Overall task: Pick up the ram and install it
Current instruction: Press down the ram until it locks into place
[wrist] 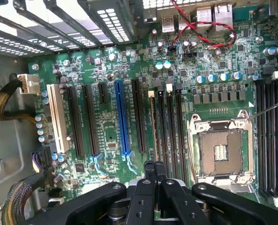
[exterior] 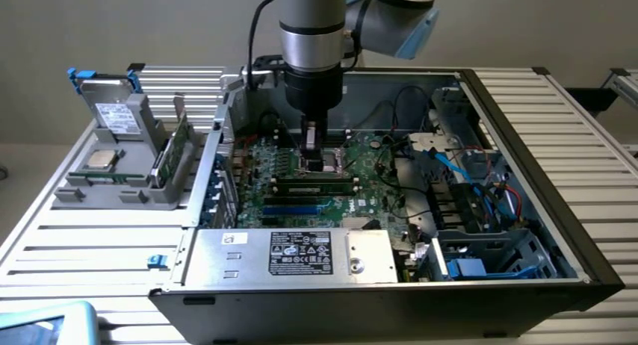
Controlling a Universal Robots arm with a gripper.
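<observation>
A thin green ram stick [exterior: 172,157] stands on edge in a grey holder [exterior: 110,192] outside the case, at the exterior view's left. My gripper [exterior: 313,145] hangs inside the open computer case, just above the memory slots beside the empty processor socket [exterior: 321,164] and far from that stick. In the wrist view the gripper [wrist: 155,169] is shut, fingertips together with nothing between them. It is over the black memory slots [wrist: 169,136] beside the socket [wrist: 221,152]. Another long green stick [exterior: 314,186] looks seated in a slot just in front of the socket.
The holder also carries a grey drive [exterior: 119,117] with a white label and a square silver processor chip [exterior: 100,160]. A power supply box [exterior: 299,254] fills the case's near side. Cables [exterior: 453,173] and drive bays [exterior: 488,210] crowd the exterior view's right. Expansion slots [wrist: 122,117] lie beside the memory slots.
</observation>
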